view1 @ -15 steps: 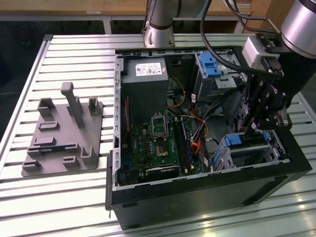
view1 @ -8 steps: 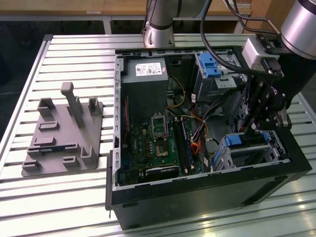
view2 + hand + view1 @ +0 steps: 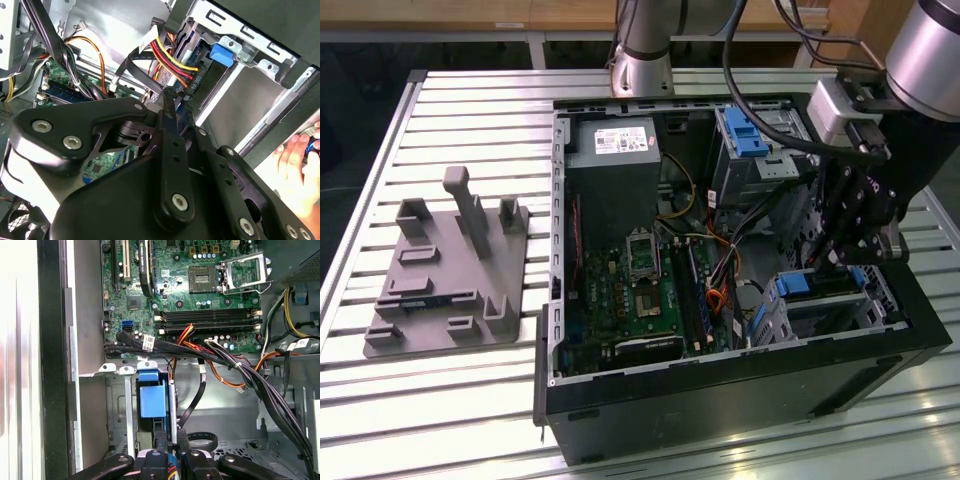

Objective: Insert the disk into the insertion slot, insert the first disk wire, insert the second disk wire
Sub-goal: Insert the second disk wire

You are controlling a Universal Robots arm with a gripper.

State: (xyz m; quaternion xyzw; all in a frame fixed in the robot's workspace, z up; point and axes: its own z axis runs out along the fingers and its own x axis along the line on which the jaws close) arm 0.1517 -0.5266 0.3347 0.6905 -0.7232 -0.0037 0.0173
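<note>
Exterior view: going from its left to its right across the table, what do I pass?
Grey fixture block → power supply box in the open computer case → motherboard → blue-latched drive bay → gripper over the insertion slot.

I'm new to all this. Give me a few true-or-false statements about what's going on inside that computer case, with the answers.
1. The gripper is down inside the open computer case. True.
2. The grey fixture plate sits inside the case. False: it lies on the slatted table, at the exterior view's left of the case.
3. The disk in its blue carrier sits in the insertion slot. True.
4. The motherboard is red. False: it is green.
</note>
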